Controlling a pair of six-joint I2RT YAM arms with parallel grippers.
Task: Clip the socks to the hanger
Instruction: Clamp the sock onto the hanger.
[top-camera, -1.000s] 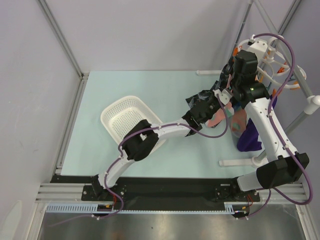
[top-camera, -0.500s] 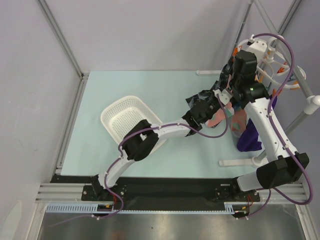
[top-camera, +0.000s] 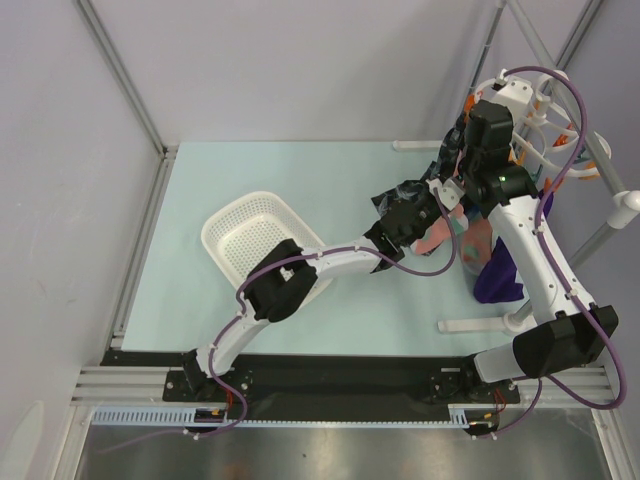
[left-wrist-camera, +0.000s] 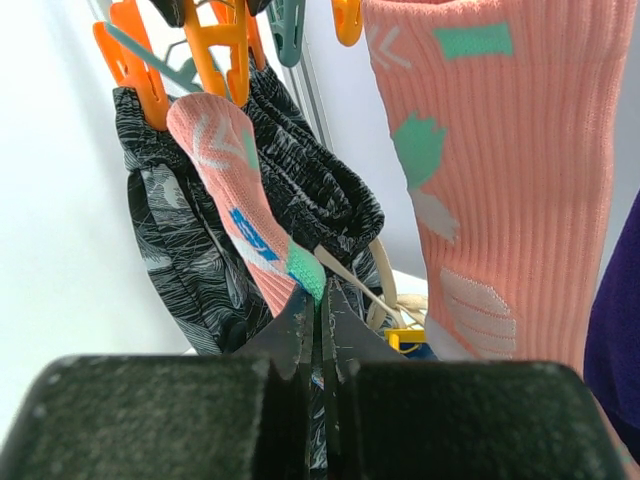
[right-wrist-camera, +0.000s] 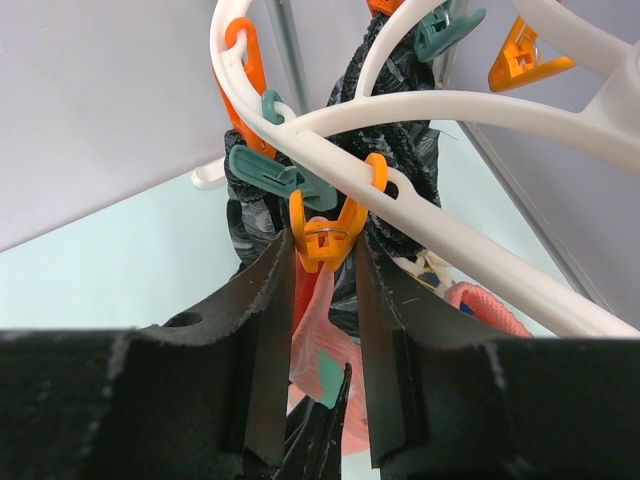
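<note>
Socks: two. A narrow sock (left-wrist-camera: 240, 200) hangs just above the left pincer (left-wrist-camera: 318, 300) and a broad sock (left-wrist-camera: 500, 170) to its right.
Dark patterned cloth (left-wrist-camera: 170, 250): one.
Purple garment (top-camera: 497, 270): one.
Basket (top-camera: 258, 238): one.
Hanger (right-wrist-camera: 450, 110): one.
Orange pegs (right-wrist-camera: 325, 235): roughly four, some cropped, one between the right pincer (right-wrist-camera: 325, 262) jaws.
Teal pegs (right-wrist-camera: 270, 170): three.

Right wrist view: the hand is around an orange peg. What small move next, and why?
Probably ease the right hand open so the orange peg can bite: the sock reaches up to its tip, its toe pinched taut by the left hand.
</note>
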